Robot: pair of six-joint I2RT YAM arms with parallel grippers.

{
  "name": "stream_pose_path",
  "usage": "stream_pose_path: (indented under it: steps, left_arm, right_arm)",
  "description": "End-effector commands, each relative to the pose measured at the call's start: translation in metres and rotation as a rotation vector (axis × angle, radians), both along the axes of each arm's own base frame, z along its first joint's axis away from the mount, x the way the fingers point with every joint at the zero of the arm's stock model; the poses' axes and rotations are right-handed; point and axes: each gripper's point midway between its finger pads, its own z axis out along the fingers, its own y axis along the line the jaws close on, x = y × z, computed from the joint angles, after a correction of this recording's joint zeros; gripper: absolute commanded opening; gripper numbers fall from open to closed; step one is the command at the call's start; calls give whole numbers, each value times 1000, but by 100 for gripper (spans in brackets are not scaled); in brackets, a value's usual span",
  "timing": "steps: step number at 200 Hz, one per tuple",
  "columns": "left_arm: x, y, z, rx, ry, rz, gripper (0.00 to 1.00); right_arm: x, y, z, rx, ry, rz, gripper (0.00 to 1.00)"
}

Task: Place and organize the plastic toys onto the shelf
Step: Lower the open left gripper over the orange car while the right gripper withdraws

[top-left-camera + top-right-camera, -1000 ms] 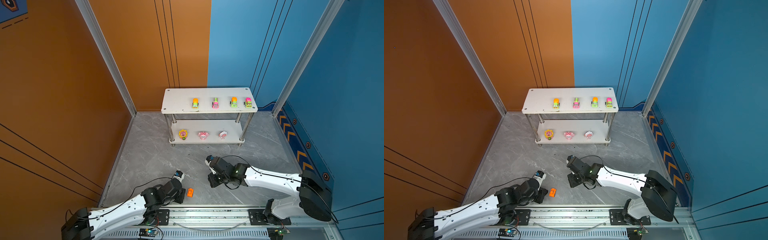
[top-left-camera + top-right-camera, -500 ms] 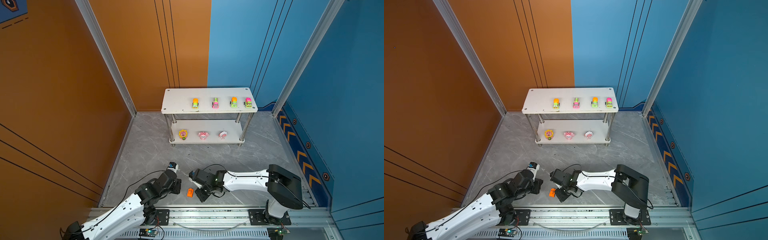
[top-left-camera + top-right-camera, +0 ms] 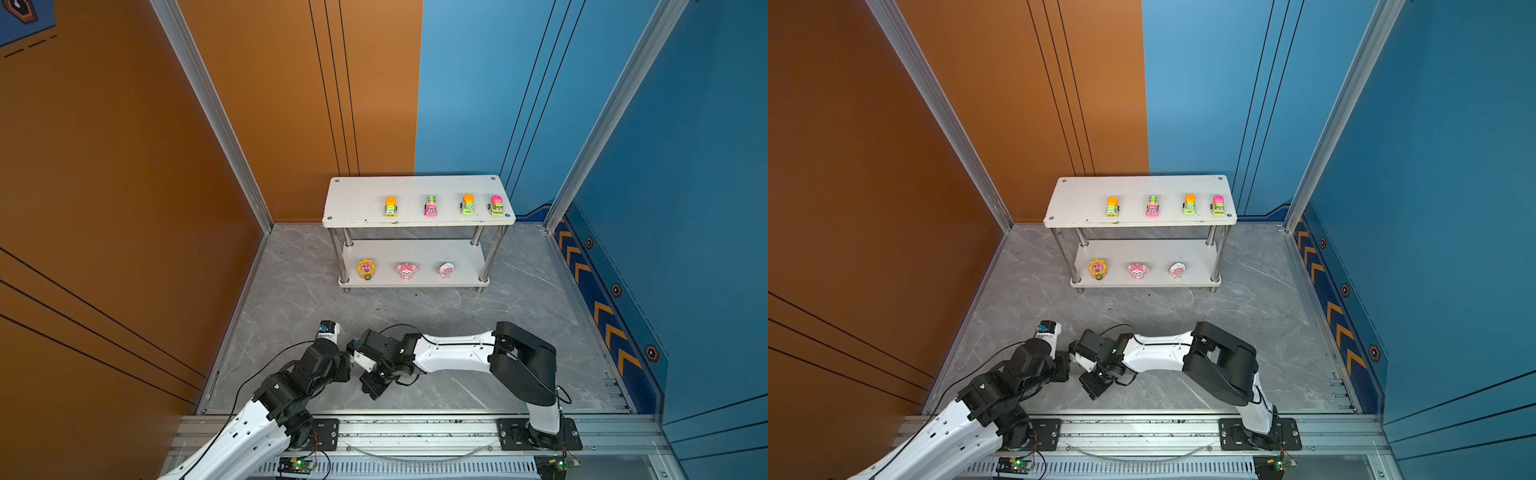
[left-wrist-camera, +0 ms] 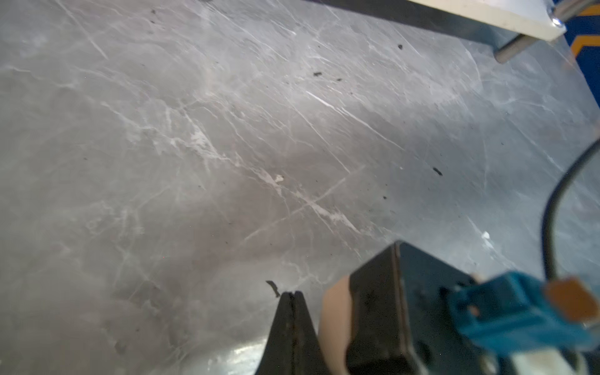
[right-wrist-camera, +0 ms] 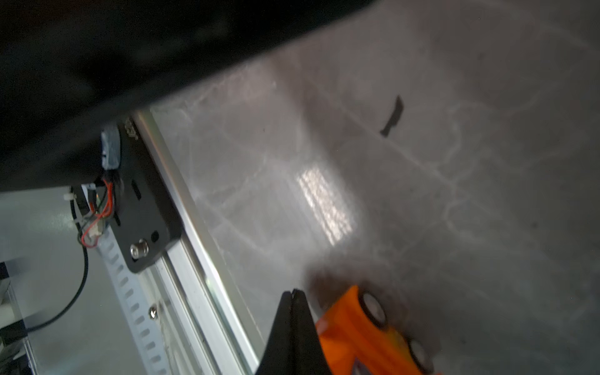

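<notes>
The shelf [image 3: 361,203] stands at the back, and its corner [image 4: 506,16] shows in the left wrist view. Its top board carries several plastic toy cars, among them an orange-topped one [image 3: 390,206] and a pink one [image 3: 431,205]. Three figurines, the leftmost yellow [image 3: 366,269], sit on the lower board. An orange car [image 5: 367,331] lies tipped on the floor right beside my right gripper [image 5: 293,292], which is shut and holds nothing. This car is hidden in both top views under the right gripper [image 3: 374,392]. My left gripper [image 4: 291,293] is shut and empty, close to the right wrist [image 3: 374,345].
The aluminium rail [image 3: 415,428] with the arm bases runs along the near edge, close to the orange car [image 5: 181,227]. Orange and blue walls enclose the grey marble floor [image 3: 519,299]. A black cable [image 4: 552,211] loops from the right wrist.
My right arm has swung left and toward the rail, and its gripper now covers the orange car in the top views. The left gripper has risen and edged left.
</notes>
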Motion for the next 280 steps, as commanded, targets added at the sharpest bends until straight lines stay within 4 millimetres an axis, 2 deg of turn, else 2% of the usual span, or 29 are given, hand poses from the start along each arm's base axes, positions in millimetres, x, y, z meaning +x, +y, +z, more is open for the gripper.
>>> stream_pose_path:
  steps: [1, 35, 76, 94, 113, 132, 145, 175, 213, 280]
  left_arm:
    - [-4, -4, 1, -9, 16, -30, 4]
    - [-4, -8, 0, -18, 25, -44, 11]
    - [-3, -22, -1, -58, 41, -84, 23]
    - [-3, -31, -3, -81, 64, -114, 32]
    - [-4, -38, -7, -83, 88, -136, 46]
    - [-7, -48, -6, -87, 100, -166, 59]
    - [-9, -56, -6, -94, 99, -187, 63]
    - [-12, -71, -13, -68, 85, -212, 65]
    - [-7, -85, -19, -18, 105, -227, 64]
    - [6, -87, -28, 110, 120, -233, 55]
  right_arm:
    - [47, 20, 12, 79, -61, -63, 0]
    - [94, 20, 23, 109, -106, -152, 0]
    - [129, -3, 43, 122, -160, -228, 0]
    - [138, -14, 57, 141, -189, -260, 0]
    - [144, -29, 69, 151, -219, -292, 0]
    - [148, -46, 75, 142, -249, -322, 0]
    - [148, -58, 76, 132, -261, -341, 0]
    - [144, -80, 71, 110, -262, -371, 0]
    - [139, -97, 65, 94, -263, -390, 0]
    - [140, -112, 69, 124, -260, -418, 0]
